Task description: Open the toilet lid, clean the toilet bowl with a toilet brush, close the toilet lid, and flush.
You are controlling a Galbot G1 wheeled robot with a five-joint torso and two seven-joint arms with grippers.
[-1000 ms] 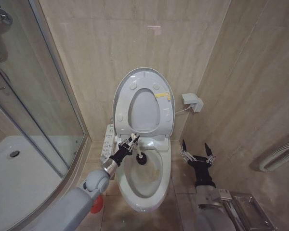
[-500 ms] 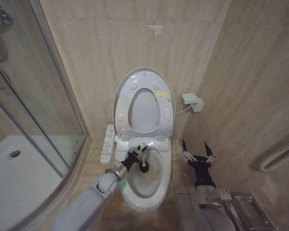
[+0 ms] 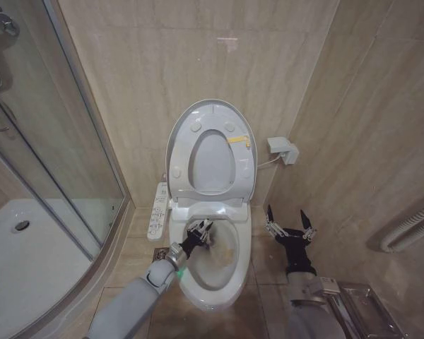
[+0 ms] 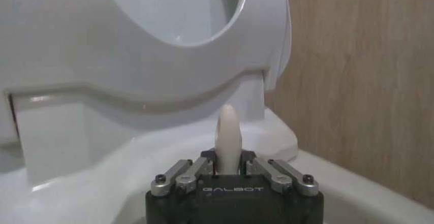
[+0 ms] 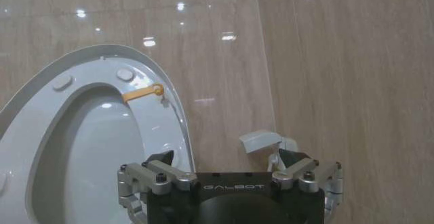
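Observation:
The toilet lid (image 3: 213, 164) stands upright against the wall, with the seat ring and its yellow sticker raised in front of it. Below it the white toilet bowl (image 3: 213, 272) lies uncovered. My left gripper (image 3: 198, 232) reaches down into the back of the bowl, shut on the toilet brush (image 3: 209, 239). The left wrist view shows the brush's white handle (image 4: 228, 127) clamped in the left gripper (image 4: 228, 164), pointing toward the raised lid (image 4: 135, 36). My right gripper (image 3: 288, 224) hangs open beside the bowl, near the right wall, and shows in its own view as right gripper (image 5: 230, 165).
A white control panel (image 3: 157, 210) sits on the bowl's left side. The glass shower enclosure (image 3: 63, 162) and its white tray (image 3: 28, 268) fill the left. A small wall box (image 3: 281, 149) and a ribbed pipe (image 3: 410, 227) are on the right wall.
My left gripper has carried the brush from above the back of the bowl down into it. The right arm has not moved.

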